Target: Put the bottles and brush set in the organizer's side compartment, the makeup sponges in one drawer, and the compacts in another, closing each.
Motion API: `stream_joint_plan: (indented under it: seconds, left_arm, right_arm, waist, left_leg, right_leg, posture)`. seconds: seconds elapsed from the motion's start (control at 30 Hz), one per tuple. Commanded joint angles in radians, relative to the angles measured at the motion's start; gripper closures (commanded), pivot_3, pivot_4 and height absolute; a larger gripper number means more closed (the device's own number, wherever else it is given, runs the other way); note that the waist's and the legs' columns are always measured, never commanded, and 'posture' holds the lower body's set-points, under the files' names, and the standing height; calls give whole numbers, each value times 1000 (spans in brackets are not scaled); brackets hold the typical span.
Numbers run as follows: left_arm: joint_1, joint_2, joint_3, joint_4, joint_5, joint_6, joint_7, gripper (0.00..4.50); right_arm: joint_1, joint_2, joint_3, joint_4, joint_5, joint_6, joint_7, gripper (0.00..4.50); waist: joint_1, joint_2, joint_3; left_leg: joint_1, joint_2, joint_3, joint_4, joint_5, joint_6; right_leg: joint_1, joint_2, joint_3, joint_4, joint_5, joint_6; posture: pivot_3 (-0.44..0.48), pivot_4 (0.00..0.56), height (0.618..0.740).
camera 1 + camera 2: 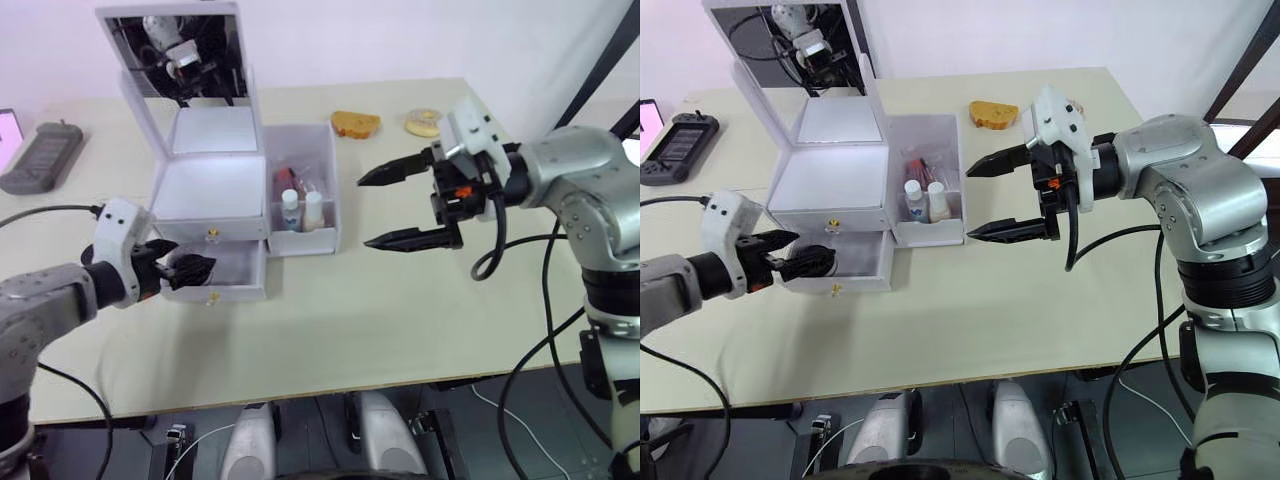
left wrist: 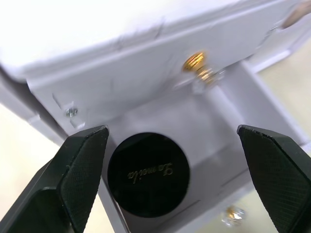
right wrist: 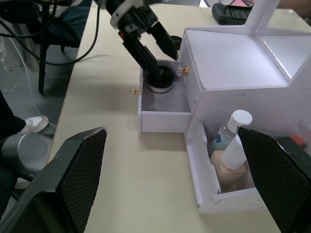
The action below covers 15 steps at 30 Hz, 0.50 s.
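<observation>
While the lower drawer (image 1: 228, 268) stands pulled out, the left gripper (image 1: 180, 266) hangs over it, fingers spread, with a black compact (image 2: 147, 173) lying inside between them, apparently let go. So we're on the compacts step. Over at the right gripper (image 1: 1005, 195), fingers wide apart, nothing held, hovering just beside the side compartment (image 1: 305, 232), where the bottles (image 1: 301, 210) already stand. Two items (image 1: 355, 124) wait at the table's far edge. Next call: lift the left clear, then push that drawer shut or fetch another piece.
</observation>
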State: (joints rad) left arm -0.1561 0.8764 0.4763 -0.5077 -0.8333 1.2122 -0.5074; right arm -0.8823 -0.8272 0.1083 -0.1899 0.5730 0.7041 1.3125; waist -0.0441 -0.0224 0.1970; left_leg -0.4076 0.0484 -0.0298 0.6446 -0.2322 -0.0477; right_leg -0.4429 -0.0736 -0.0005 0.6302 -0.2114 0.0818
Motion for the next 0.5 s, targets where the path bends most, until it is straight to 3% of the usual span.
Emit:
stream_joint_plan:
  seconds: [0.03,0.13,0.23,0.37,0.5]
  left_arm:
    - [48,59,183,-7,-40,2,-69,29]
    - [175,118,325,61,14,-47,-164,29]
    - [303,144,391,173,126,-162,-224,29]
    - [390,125,433,333,236,-315,-254,29]
    - [462,45,466,472,305,-455,-258,29]
  right_arm:
    - [4,-30,-40,15,-1,-33,23,0]
    - [23,-46,-46,64,-25,-69,33,0]
    - [50,-55,-50,121,-56,-120,38,0]
    - [94,-69,-57,209,-114,-205,34,0]
    - [183,-116,-113,304,-142,-268,35,0]
  waist:
    - [0,0,0]
    - [-1,1,0]
    - [0,1,0]
    - [1,1,0]
    - [2,1,0]
  left_leg:
    - [0,0,0,0,0,0]
    - [0,0,0,-1,0,0]
    - [0,0,0,-1,0,0]
    - [0,0,1,-1,0,0]
    - [-1,0,3,-1,-1,0]
  right_leg:
    - [0,0,0,0,0,0]
    - [-1,0,0,0,0,0]
    - [-1,0,0,-1,-1,1]
    - [-1,-1,0,-2,-1,1]
    - [-1,-4,-1,-5,-1,1]
  posture:
    - [0,150,740]
    - [0,150,740]
    - [0,150,740]
    - [0,150,740]
    - [0,150,740]
